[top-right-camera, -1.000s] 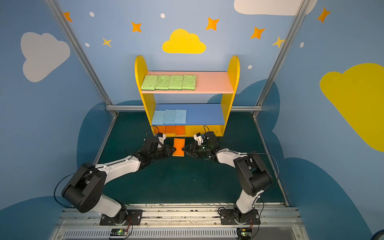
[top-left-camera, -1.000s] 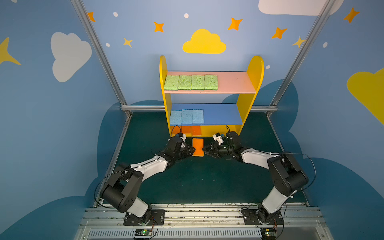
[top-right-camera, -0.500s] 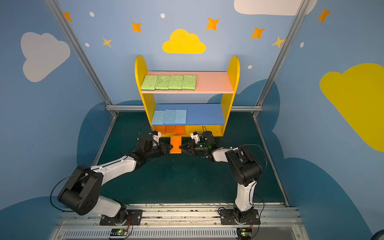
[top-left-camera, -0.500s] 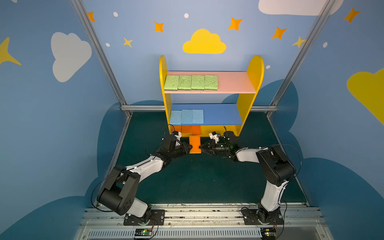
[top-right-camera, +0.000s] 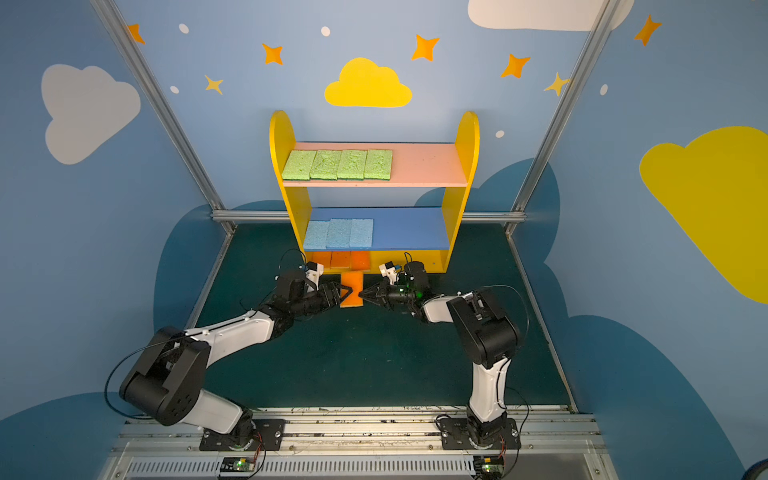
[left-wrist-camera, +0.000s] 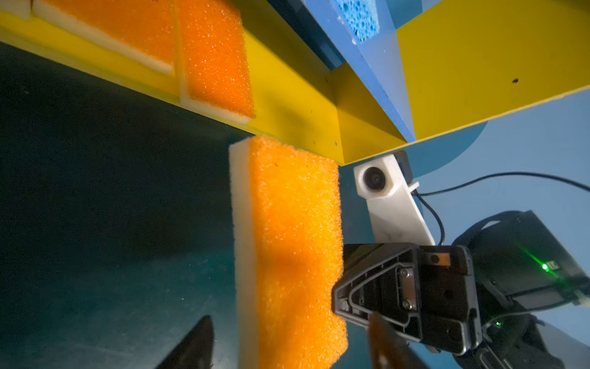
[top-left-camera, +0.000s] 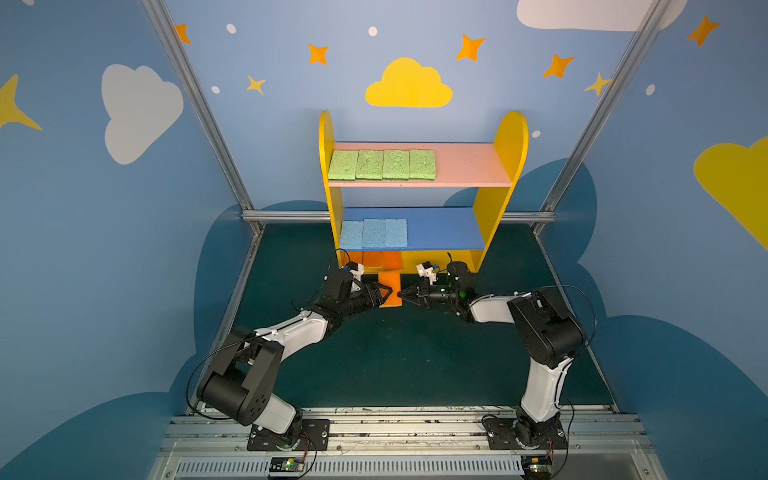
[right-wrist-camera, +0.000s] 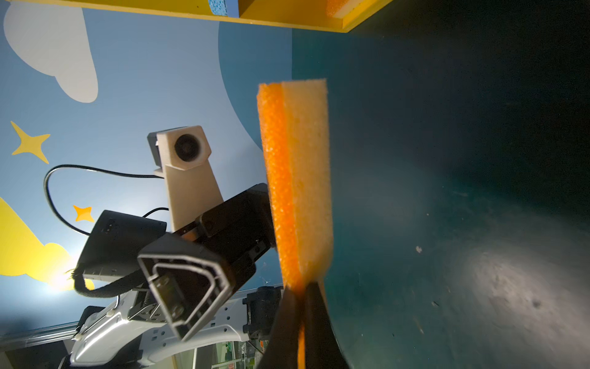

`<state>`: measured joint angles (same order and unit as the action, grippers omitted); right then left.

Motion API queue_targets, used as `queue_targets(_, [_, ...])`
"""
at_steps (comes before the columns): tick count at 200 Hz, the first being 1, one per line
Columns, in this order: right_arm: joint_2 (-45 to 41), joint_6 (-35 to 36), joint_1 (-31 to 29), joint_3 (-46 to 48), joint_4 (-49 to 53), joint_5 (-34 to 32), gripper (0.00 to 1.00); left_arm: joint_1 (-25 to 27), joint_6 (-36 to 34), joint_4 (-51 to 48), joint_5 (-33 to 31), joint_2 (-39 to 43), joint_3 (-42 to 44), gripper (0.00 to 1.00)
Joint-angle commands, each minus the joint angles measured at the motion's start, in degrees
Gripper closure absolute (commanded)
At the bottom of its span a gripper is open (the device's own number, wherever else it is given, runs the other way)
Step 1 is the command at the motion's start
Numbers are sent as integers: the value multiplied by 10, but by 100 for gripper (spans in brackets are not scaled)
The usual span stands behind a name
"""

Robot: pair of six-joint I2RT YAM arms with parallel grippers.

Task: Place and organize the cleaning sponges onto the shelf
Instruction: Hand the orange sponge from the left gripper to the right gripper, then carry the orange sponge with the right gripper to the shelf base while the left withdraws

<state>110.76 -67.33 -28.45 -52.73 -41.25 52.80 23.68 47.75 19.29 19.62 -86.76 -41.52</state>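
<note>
An orange sponge with a pale layer [top-left-camera: 390, 289] [top-right-camera: 352, 289] lies level just in front of the shelf [top-left-camera: 498, 166] [top-right-camera: 461, 166], its far end at the yellow base's front edge [left-wrist-camera: 287, 105]. My right gripper [top-left-camera: 402, 294] [right-wrist-camera: 300, 300] is shut on this sponge's right edge [right-wrist-camera: 297, 179]. My left gripper [top-left-camera: 380, 295] [left-wrist-camera: 287, 345] is open, its fingers standing apart on either side of the sponge [left-wrist-camera: 293, 239]. Several green sponges [top-left-camera: 382, 165] line the pink board, three blue sponges [top-left-camera: 373, 233] the blue board, and orange sponges [top-left-camera: 376, 259] [left-wrist-camera: 214, 57] lie on the base.
The right halves of the pink board [top-left-camera: 469, 166] and blue board [top-left-camera: 444, 232] are bare. Dark green mat [top-left-camera: 395, 353] covers the floor between the arms. Blue walls with metal posts [top-left-camera: 199, 108] close in the sides and back.
My left gripper has opened and let go of the orange sponge. My right gripper has shut on its other edge. Both grippers and the sponge have shifted slightly toward the shelf.
</note>
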Motion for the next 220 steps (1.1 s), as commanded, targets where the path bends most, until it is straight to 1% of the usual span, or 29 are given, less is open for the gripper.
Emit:
queue_targets(1, [23, -10, 15, -17, -34, 11, 97, -1, -26, -27, -11, 23, 4, 1])
queue_targets(52, [68, -16, 54, -39, -49, 35, 98, -1, -51, -68, -48, 73, 42, 1])
queue_targets(95, [115, -12, 83, -93, -18, 63, 98, -1, -62, -84, -59, 102, 76, 1])
queue_targets(99, [119, -12, 84, -99, -16, 65, 98, -1, -63, -87, -76, 104, 78, 1])
queue_targets(118, [134, -9, 94, -121, -6, 67, 98, -1, -70, -99, -87, 119, 87, 1])
queue_targets(133, [142, 3, 98, -144, 14, 68, 98, -2, -76, -106, -94, 128, 92, 1])
queue_targets(139, [146, 10, 100, -153, 42, 69, 98, -1, -78, -109, -96, 132, 93, 1])
queue_targets(179, [170, 58, 113, -221, 146, 71, 98, -2, -84, -120, -111, 140, 99, 1])
queue_targets(220, [194, 85, 133, -271, 209, 76, 98, -2, -85, -133, -123, 139, 99, 1])
